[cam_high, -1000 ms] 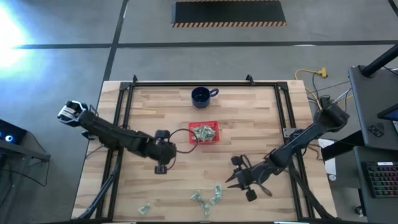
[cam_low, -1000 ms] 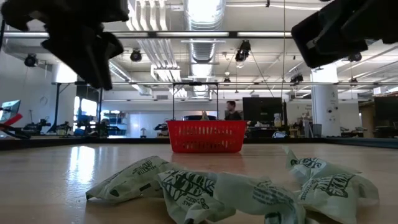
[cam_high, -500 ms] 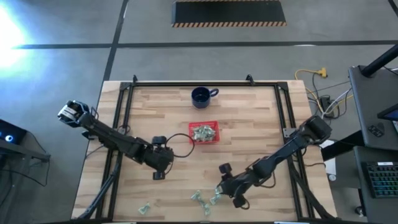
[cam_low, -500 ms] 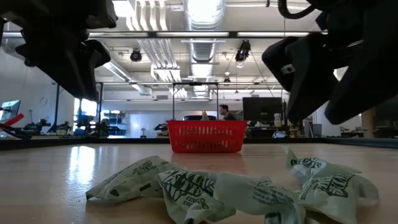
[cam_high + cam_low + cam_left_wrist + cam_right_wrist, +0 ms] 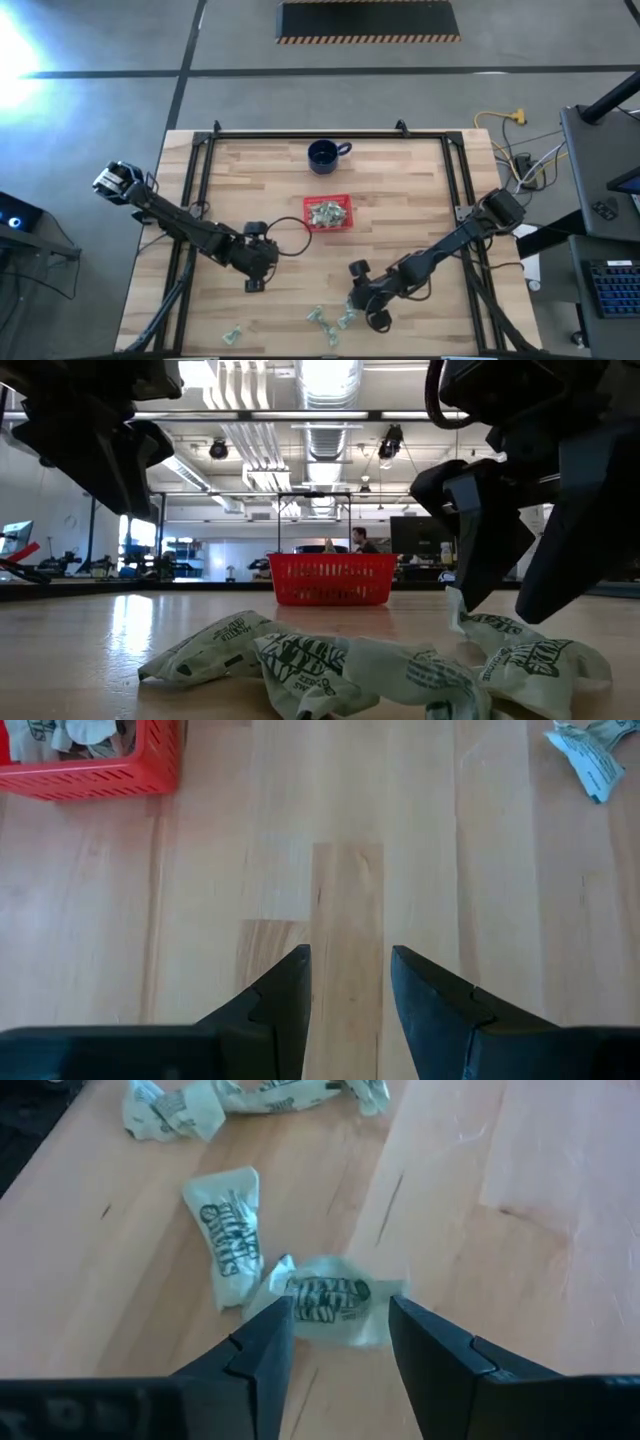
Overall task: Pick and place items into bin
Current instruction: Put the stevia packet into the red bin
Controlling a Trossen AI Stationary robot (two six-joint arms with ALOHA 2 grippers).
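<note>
Red bin [image 5: 329, 213] holding wrappers, more wrappers [image 5: 330, 320] loose — table's near edge

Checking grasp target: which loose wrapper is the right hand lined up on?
The wrapper lying between the right hand's open fingers. The long wrapper beside it and the far cluster lie outside them.

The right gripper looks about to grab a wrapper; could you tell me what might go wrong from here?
1. The right gripper is open astride one wrapper, but a second wrapper lies close beside it and could get dragged or pinched too.
2. The wrapper is flat and crumpled on the table, so the fingers may scrape wood and slip off.
3. The bin already holds wrappers; a careless drop could spill out.
</note>
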